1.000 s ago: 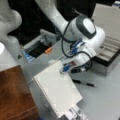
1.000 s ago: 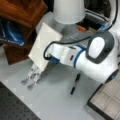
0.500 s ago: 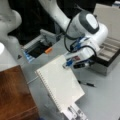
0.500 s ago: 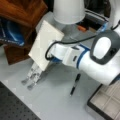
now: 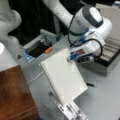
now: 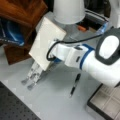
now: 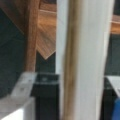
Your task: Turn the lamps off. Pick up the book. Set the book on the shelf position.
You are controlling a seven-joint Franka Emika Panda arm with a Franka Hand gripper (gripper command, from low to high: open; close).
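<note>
Book: the large white spiral-bound notebook [image 5: 63,76] hangs tilted above the grey tabletop [image 5: 105,100] in a front view, wire coil down its 8 o'clock edge, cover faintly lined. The white-and-blue gripper [image 5: 70,58] is clamped on its 1 o'clock corner. At 8 o'clock from it stands the reddish-brown glossy wooden cabinet [image 5: 15,95], flat top bare. At 2 o'clock lies an open grey compartment case [image 5: 37,47]; at 10 o'clock a dark tray [image 5: 110,57]; directly below, a metal bracket [image 5: 70,110].

In a front view the book [image 6: 46,42] shows its plain face, held at its 4 o'clock edge by the gripper [image 6: 53,51]. The cabinet [image 6: 21,15] sits at 10 o'clock, a white lampshade [image 6: 68,10] at 1 o'clock, a black pen [image 6: 75,85] at 5 o'clock.

The wrist view shows the book's edge [image 7: 85,60] upright, filling the middle, wood [image 7: 46,35] behind at 10 o'clock.
</note>
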